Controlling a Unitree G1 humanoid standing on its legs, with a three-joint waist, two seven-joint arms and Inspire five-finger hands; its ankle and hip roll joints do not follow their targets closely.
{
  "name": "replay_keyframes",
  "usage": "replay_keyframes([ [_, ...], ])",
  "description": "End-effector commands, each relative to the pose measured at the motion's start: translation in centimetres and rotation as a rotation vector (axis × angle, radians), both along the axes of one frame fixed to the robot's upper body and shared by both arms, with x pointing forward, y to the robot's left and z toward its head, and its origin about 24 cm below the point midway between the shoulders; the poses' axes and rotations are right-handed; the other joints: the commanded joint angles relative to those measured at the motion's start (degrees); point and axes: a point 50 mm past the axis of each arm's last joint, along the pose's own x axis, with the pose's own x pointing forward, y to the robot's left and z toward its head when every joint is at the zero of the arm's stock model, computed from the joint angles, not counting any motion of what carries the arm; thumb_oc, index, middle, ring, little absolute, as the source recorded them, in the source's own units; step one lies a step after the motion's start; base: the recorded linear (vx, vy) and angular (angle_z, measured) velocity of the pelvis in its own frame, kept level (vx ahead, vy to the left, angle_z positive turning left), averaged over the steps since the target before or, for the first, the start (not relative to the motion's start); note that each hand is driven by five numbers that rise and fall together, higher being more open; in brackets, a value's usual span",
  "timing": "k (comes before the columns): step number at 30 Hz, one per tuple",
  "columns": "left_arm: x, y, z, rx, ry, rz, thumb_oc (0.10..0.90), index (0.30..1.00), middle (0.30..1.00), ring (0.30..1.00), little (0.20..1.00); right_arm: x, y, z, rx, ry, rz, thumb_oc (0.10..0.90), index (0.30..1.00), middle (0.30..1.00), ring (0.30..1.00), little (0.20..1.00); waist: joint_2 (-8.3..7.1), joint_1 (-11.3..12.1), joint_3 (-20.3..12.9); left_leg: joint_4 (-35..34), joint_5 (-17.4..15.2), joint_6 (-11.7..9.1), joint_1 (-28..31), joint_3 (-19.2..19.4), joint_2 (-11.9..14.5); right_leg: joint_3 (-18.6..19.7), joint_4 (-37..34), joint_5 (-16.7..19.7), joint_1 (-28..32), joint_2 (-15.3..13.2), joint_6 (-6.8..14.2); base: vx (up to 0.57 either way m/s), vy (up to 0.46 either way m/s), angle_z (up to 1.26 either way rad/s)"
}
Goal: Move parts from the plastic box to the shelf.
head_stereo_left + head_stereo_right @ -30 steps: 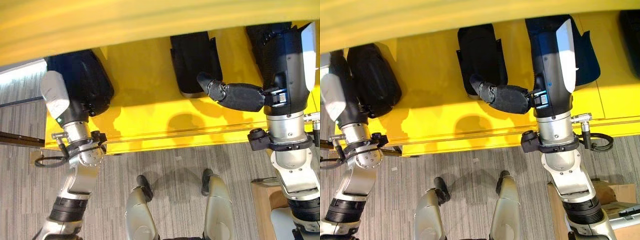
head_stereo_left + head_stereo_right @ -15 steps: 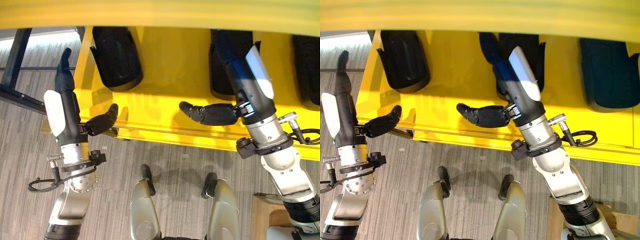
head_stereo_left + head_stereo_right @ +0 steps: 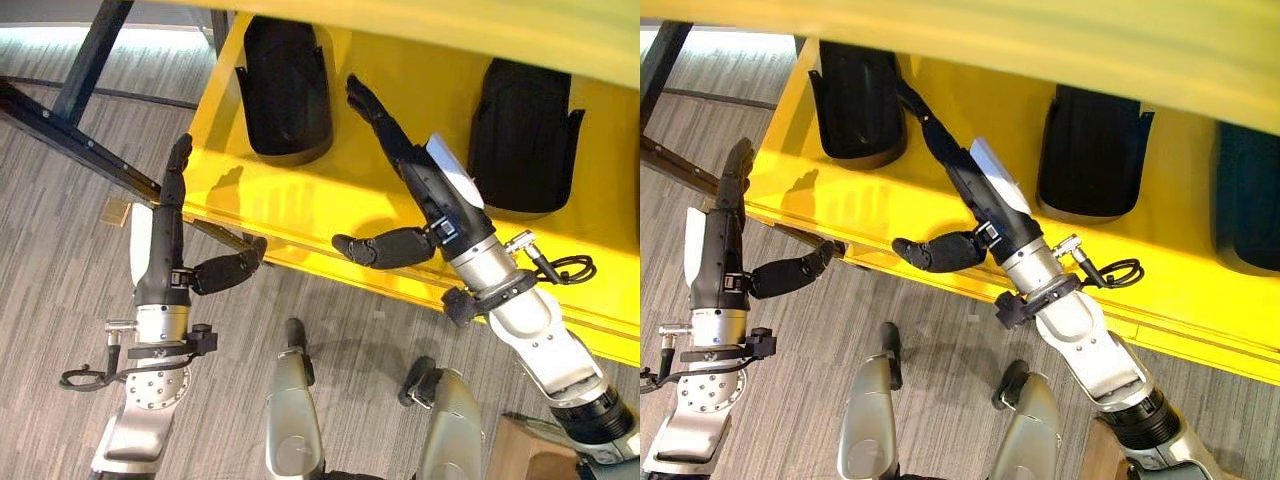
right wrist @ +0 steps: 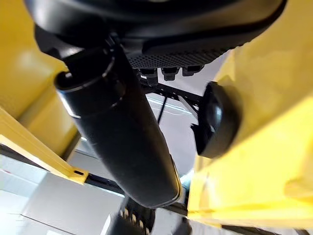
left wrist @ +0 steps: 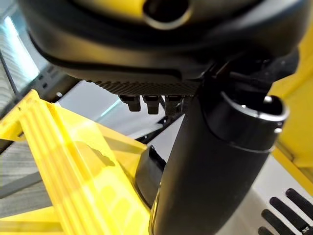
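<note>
**Parts on the shelf, both hands empty**

From the head cameras I see a yellow shelf point(image 3: 300, 205) with black moulded parts lying on it in a row along its back. The first black part point(image 3: 286, 85) lies near the shelf's left end, the second black part point(image 3: 525, 135) further right, and in the right eye view a third dark part point(image 3: 1248, 205) shows at the picture's right edge. Each one lies with its long axis running from the shelf's back toward its front edge, the rounded, closed end pointing at the front edge and the squarer end at the back.

My right hand point(image 3: 400, 150) reaches over the shelf between the first two parts, fingers stretched out straight toward the back, thumb point(image 3: 385, 247) stuck out sideways above the front edge. It holds nothing and touches neither part. My left hand point(image 3: 165, 230) hangs off the shelf's left front corner, over the carpeted floor point(image 3: 60, 250), fingers straight, thumb spread, also empty.

My read: at least three parts are placed, so the shelf side of the job is well underway. I cannot say how many remain in the plastic box. With both hands free, the step I judge to be next is fetching another part.
</note>
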Motion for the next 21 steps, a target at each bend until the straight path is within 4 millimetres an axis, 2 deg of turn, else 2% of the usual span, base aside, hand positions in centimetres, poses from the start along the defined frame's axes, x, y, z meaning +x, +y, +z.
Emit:
replay_keyframes([
  [1, -2.0, -1.6, 5.1, -0.011, -0.319, -0.124, 0.900, 1.000, 1.000, 1.000, 1.000, -0.9, 0.4, 4.5, 0.158, -0.209, -0.029, 0.900, 1.000, 1.000, 1.000, 1.000, 0.54, -1.81, -0.92, -0.46, -3.91, 0.68, 3.96, 11.04, 1.75, -5.22, 1.03, -6.03, 4.89, 1.64, 0.80, 0.04, -0.118, 0.74],
  [2, -2.1, -1.4, 5.2, -0.054, -0.343, -0.129, 0.900, 1.000, 1.000, 1.000, 1.000, -0.9, -0.1, 4.6, 0.207, -0.222, -0.061, 0.900, 1.000, 1.000, 1.000, 1.000, 0.44, -2.78, -0.92, 0.13, -3.03, 0.00, 4.98, 12.36, 3.70, -5.37, 1.34, -6.42, 4.73, 0.83, 1.27, -0.03, -0.006, 0.79],
  [4, -2.2, -1.4, 5.3, -0.051, -0.352, -0.127, 0.900, 1.000, 1.000, 1.000, 1.000, -0.9, -0.2, 4.6, 0.210, -0.226, -0.064, 0.900, 1.000, 1.000, 1.000, 1.000, 0.31, -2.84, -0.92, 0.55, -2.85, -0.19, 4.81, 12.05, 3.91, -5.24, 1.82, -6.70, 4.41, 0.64, 1.26, -0.02, 0.039, 0.68],
  [5, -2.6, -1.3, 5.3, -0.052, -0.375, -0.111, 0.900, 1.000, 1.000, 1.000, 1.000, -0.5, -0.2, 4.4, 0.206, -0.192, -0.054, 0.900, 1.000, 1.000, 1.000, 1.000, -0.18, -2.50, -0.92, 3.96, -2.20, -0.09, 4.73, 8.15, 5.09, -3.08, 3.30, -6.82, 2.77, 0.21, 1.01, -0.03, 0.179, 0.51],
  [7, -2.8, -0.9, 5.1, -0.082, -0.368, -0.088, 0.900, 1.000, 1.000, 1.000, 1.000, 0.0, 0.3, 4.9, 0.153, -0.165, -0.012, 0.900, 1.000, 1.000, 1.000, 1.000, -1.82, -2.64, -0.92, 11.83, -6.70, 1.50, 4.72, 4.08, 5.90, 1.25, 6.09, -6.67, -0.87, -1.39, 0.45, -0.02, 0.387, -0.20],
  [9, -2.7, -1.0, 5.4, -0.070, -0.377, -0.094, 0.900, 1.000, 1.000, 1.000, 1.000, -0.2, 0.3, 5.5, 0.123, -0.186, -0.036, 0.900, 1.000, 1.000, 1.000, 1.000, -2.17, -3.25, -0.93, 11.58, -11.57, 3.10, 6.24, 5.30, 5.20, 2.93, 6.82, -6.25, -1.84, -3.46, 1.52, 0.02, 0.398, -0.67],
  [11, -2.1, -1.2, 5.6, -0.071, -0.352, -0.104, 0.900, 1.000, 1.000, 1.000, 1.000, -0.1, 0.2, 5.5, 0.159, -0.168, -0.071, 0.900, 1.000, 1.000, 1.000, 1.000, -1.89, -4.25, -0.99, 9.32, -11.94, 3.18, 7.71, 7.37, 5.04, 3.28, 6.04, -5.26, -1.10, -4.64, 2.39, 0.06, 0.331, -0.25],
  [12, -1.7, -1.3, 5.6, -0.076, -0.336, -0.109, 0.900, 1.000, 1.000, 1.000, 1.000, 0.1, 0.0, 5.3, 0.186, -0.146, -0.097, 0.900, 1.000, 1.000, 1.000, 1.000, -1.68, -4.53, -0.92, 8.64, -11.08, 3.34, 7.88, 7.93, 4.73, 3.54, 4.79, -4.05, -0.50, -4.54, 2.36, 0.12, 0.243, 0.07],
  [13, -1.6, -1.3, 5.7, -0.077, -0.335, -0.110, 0.900, 1.000, 1.000, 1.000, 1.000, 0.2, -0.1, 5.2, 0.207, -0.139, -0.104, 0.900, 1.000, 1.000, 1.000, 1.000, -1.64, -4.63, -0.95, 8.83, -11.89, 2.64, 8.20, 7.05, 4.22, 4.47, 4.41, -4.44, 0.13, -4.32, 3.06, 0.01, 0.154, 0.09],
  [15, -1.4, -1.5, 5.9, -0.073, -0.341, -0.110, 0.900, 1.000, 1.000, 1.000, 1.000, 0.4, -0.2, 5.2, 0.218, -0.153, -0.111, 0.900, 1.000, 1.000, 1.000, 1.000, -0.96, -5.05, -0.92, 8.50, -11.49, 3.11, 7.24, 7.07, 3.59, 5.11, 2.57, -2.59, 0.18, -3.78, 3.18, -0.01, 0.148, 0.05],
  [19, -0.6, -1.9, 6.3, -0.074, -0.312, -0.131, 0.900, 1.000, 1.000, 1.000, 1.000, -0.2, 0.0, 5.8, 0.097, -0.290, -0.187, 0.900, 1.000, 1.000, 1.000, 1.000, -0.13, -5.26, -0.92, 7.24, -14.59, 3.97, 7.48, 6.70, 0.83, 6.80, -0.74, 0.39, 0.79, -4.85, 5.71, 0.02, 0.144, 0.05],
  [21, -0.5, -2.0, 6.5, -0.069, -0.304, -0.138, 0.900, 1.000, 1.000, 1.000, 1.000, -0.5, 0.2, 6.1, 0.039, -0.350, -0.227, 0.900, 1.000, 1.000, 1.000, 1.000, -0.12, -5.12, -0.92, 7.11, -14.81, 4.04, 7.57, 6.66, 0.45, 6.86, -1.44, 0.90, 1.12, -5.13, 6.07, 0.01, 0.065, 0.09],
])
